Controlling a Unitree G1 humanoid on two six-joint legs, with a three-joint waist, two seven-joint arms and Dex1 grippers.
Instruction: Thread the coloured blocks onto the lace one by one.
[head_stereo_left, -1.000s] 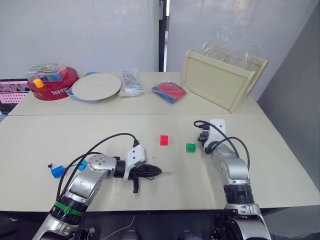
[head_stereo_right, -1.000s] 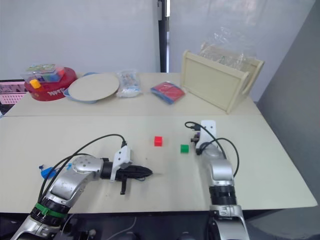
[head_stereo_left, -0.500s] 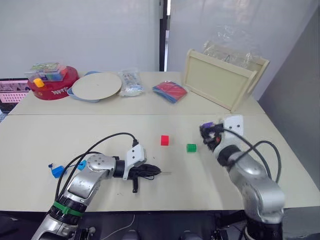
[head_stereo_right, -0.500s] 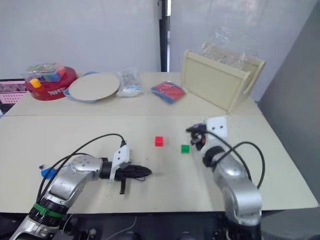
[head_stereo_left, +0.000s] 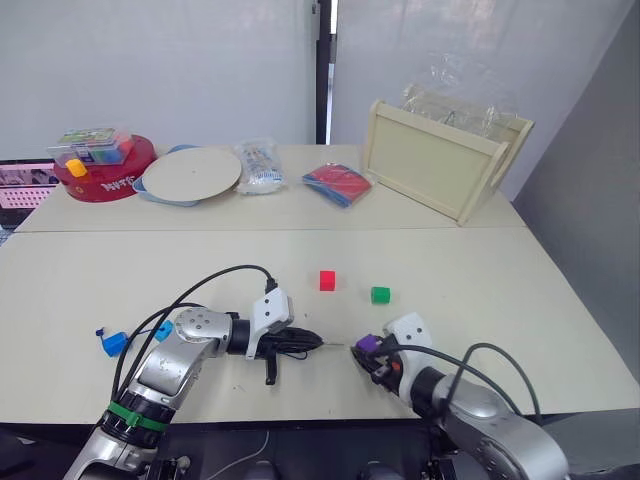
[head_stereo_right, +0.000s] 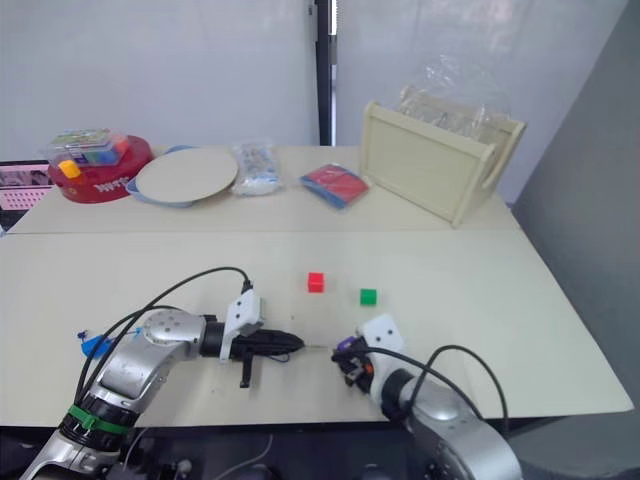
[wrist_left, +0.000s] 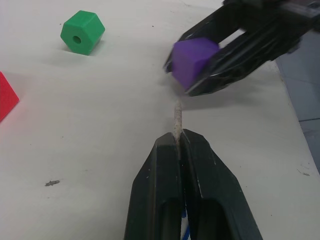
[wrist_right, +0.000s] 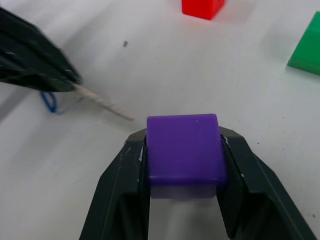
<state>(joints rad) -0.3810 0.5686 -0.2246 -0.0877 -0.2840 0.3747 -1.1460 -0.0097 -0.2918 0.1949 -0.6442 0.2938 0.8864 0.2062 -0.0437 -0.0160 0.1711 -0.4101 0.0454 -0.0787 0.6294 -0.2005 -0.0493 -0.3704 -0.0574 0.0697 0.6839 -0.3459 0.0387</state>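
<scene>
1 purple block in right claw, 1 red block, 1 green block

right end effector, purple block brought to lace tip

The lace shows just its pale tip past the left gripper; the cord runs hidden between the fingers. The purple block is covered on two sides by the right gripper, and its hole is out of sight
</scene>
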